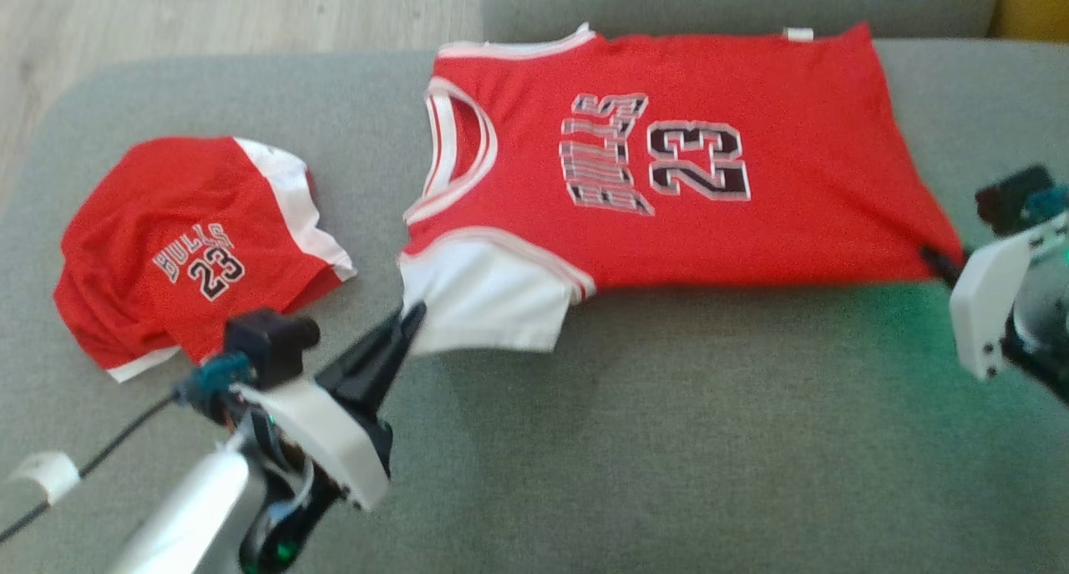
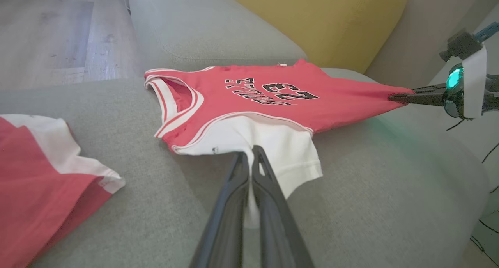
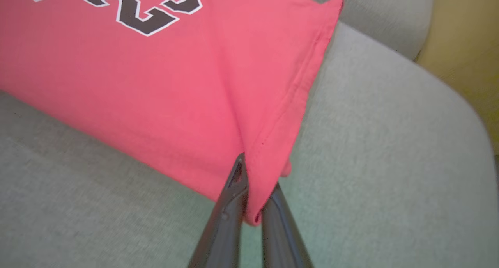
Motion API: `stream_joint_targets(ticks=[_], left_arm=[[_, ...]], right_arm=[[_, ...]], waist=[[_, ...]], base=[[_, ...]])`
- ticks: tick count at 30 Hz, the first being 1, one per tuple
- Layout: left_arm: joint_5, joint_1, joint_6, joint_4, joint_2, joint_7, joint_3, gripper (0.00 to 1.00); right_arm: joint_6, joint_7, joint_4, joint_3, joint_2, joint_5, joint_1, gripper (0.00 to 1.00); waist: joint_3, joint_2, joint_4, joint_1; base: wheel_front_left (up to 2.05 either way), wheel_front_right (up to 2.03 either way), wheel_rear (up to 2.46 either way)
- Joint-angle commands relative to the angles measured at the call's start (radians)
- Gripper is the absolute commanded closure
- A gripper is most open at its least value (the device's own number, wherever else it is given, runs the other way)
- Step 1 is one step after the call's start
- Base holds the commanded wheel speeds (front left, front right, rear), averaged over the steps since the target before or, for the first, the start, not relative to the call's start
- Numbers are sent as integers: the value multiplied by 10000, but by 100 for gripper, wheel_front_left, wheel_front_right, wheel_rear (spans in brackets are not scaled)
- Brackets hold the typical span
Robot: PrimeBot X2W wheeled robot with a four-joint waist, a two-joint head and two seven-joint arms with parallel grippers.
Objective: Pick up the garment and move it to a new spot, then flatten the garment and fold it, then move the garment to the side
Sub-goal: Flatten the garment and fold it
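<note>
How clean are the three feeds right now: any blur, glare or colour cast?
Head view: soft overall, the right gripper smeared at the edge, a green glow on the sofa beside it. Left wrist view: crisp on the jersey, wide-angle bending at the borders. Right wrist view: hem sharp, yellow cushion blurred.

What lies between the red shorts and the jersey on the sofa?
A bare strip of grey sofa cushion separates the shorts from the jersey; the head view shows it, and the left wrist view too.
</note>
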Motion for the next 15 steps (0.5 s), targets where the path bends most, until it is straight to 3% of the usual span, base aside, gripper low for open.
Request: stream_joint_targets(ticks=[1, 8, 15], left_arm=[[-56, -243, 43, -433, 387, 40, 358, 100], [-514, 681, 188, -1386, 812, 825, 102, 100], [-597, 625, 404, -1926, 984, 1022, 256, 100]], right_arm=[[-9, 146, -168, 30, -477, 235, 226, 100], [-9, 1112, -1246, 430, -965, 1156, 852, 100], [-9, 1372, -1878, 223, -1224, 1283, 905, 100]], waist=[[-231, -1, -18, 2], [-779, -1, -170, 2], [-525, -1, -315, 2]], base=[[0, 0, 0], [0, 0, 0], [0, 0, 0]])
